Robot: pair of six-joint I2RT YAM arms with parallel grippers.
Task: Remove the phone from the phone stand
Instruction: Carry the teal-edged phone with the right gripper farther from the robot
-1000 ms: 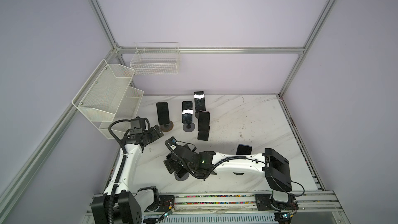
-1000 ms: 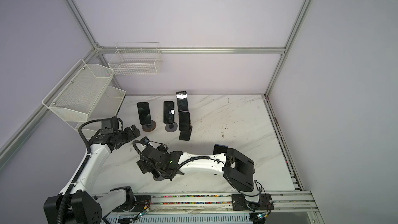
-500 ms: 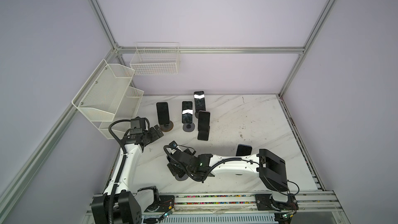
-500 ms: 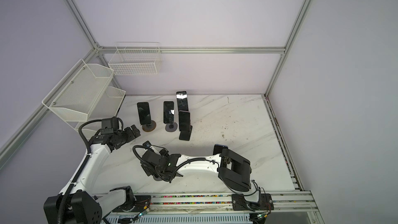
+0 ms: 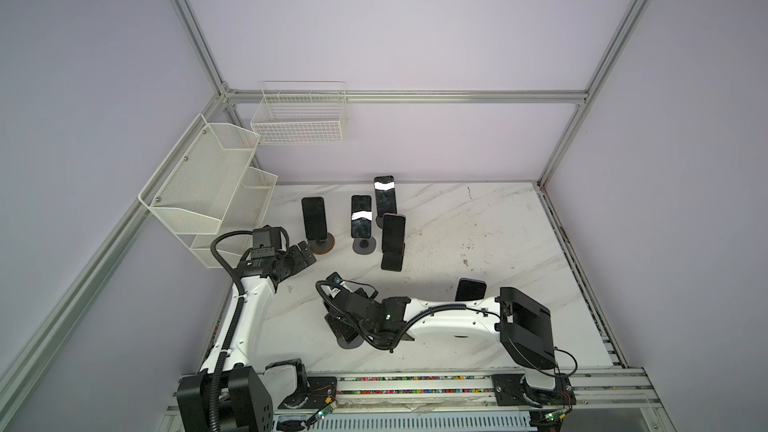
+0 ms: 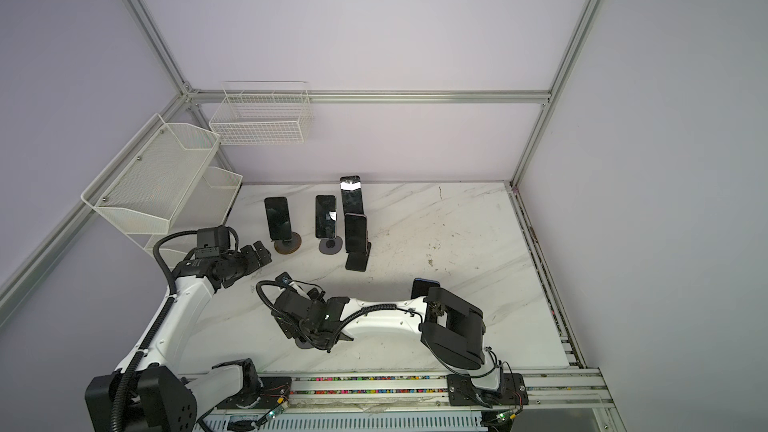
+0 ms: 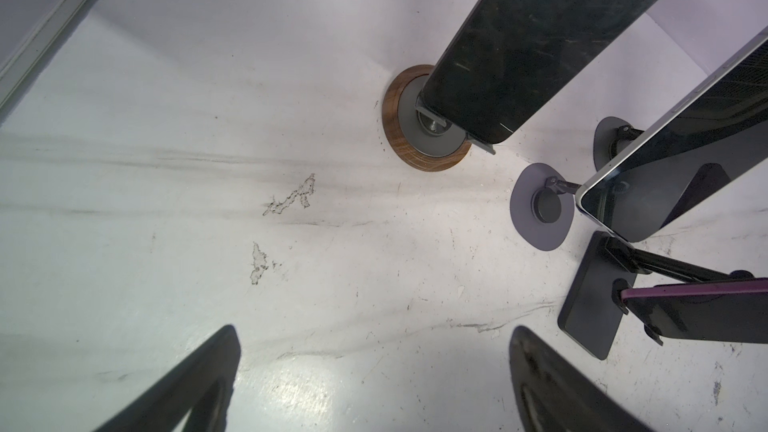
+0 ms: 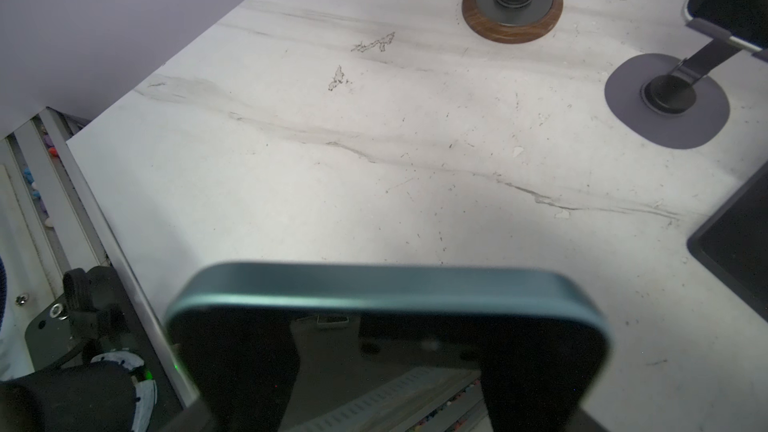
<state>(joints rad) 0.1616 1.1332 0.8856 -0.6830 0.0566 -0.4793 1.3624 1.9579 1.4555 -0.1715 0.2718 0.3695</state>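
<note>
Phone (image 8: pixel 386 297) now pinched by right hand (image 5: pixel 347 326), spread a second ago; left hand (image 7: pixel 374 367) spread wide, unchanged.

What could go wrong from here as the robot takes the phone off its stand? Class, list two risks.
1. The right tool grips the teal-edged phone low over its stand base; a skewed lift could drag or tip the stand.
2. The right arm lies just in front of a second phone; swinging back might knock it over.
</note>
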